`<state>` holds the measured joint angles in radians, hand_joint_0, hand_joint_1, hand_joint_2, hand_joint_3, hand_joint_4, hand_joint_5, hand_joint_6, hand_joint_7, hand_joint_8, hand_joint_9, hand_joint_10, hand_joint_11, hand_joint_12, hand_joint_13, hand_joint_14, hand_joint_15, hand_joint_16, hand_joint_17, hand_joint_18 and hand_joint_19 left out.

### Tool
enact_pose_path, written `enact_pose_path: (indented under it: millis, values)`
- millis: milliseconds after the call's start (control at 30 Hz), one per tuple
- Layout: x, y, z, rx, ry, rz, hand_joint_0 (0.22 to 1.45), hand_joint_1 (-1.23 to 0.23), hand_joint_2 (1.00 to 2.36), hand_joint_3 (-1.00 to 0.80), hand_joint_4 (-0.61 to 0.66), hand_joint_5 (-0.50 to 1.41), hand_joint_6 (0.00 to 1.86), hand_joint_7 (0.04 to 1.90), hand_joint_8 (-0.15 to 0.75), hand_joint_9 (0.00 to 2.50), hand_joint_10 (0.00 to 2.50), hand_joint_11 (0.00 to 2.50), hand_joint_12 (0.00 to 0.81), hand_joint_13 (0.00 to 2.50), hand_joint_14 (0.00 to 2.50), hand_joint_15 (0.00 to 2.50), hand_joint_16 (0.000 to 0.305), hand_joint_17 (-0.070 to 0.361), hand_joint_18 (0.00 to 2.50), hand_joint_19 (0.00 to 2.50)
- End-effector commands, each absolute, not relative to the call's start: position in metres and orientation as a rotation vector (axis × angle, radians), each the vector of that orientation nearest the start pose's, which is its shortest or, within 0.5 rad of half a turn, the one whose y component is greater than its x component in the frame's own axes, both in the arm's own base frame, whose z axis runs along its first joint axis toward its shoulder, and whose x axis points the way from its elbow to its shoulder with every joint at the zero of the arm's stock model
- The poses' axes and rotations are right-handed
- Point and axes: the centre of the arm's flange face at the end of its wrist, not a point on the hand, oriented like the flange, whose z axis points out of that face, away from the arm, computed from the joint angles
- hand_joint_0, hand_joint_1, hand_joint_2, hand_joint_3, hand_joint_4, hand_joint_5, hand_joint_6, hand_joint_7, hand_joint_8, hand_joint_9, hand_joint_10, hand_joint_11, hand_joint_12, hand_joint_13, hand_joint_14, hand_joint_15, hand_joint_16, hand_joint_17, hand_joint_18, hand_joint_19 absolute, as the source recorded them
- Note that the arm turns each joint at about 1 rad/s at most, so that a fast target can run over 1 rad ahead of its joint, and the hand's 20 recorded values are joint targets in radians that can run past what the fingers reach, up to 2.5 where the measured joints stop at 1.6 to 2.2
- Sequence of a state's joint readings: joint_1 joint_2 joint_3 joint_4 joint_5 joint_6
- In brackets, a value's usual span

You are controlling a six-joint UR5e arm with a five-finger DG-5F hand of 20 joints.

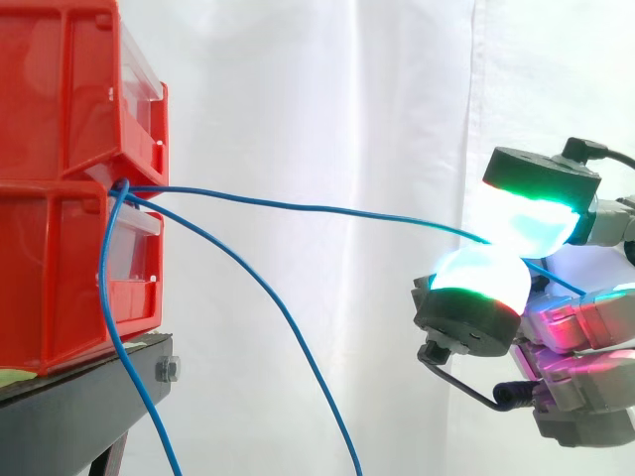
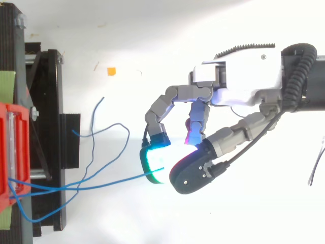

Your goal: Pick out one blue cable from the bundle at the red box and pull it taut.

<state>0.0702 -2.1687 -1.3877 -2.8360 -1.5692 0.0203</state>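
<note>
One blue cable [image 1: 327, 210] ran from red bins [image 1: 60, 178] at left | hand [image 2: 244, 81] at right pinched it between glowing fingertips [image 1: 476, 283] | other cables [image 1: 278, 307] drooped

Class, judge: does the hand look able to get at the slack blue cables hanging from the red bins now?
Probably not: nothing blocks the way, but the hand is pinched on one blue cable, away from the slack blue cables at the red bins.

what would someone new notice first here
The hand at the right stands out, its glowing pads pinching one blue cable. That cable runs nearly straight to the red bins at the left, while other cables droop from the same spot.
</note>
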Motion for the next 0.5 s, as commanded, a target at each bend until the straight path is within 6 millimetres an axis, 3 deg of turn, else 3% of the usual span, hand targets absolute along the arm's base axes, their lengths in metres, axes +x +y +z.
enact_pose_path:
  millis: [0, 467]
  values:
    - [0.6939, -0.0847, 0.2452, 1.270, 1.334, 1.217, 0.64, -0.83, 1.02, 0.05, -0.10, -0.09, 0.91, 1.08, 0.323, 1.47, 0.03, 0.79, 0.394, 1.33, 0.03, 0.85, 0.055, 0.125, 1.11, 0.93]
    - [0.6943, -0.0847, 0.2459, 1.269, 1.333, 1.217, 0.63, -0.82, 1.02, 0.05, -0.10, -0.09, 0.91, 1.08, 0.327, 1.47, 0.02, 0.79, 0.405, 1.35, 0.03, 0.86, 0.053, 0.120, 1.05, 0.91]
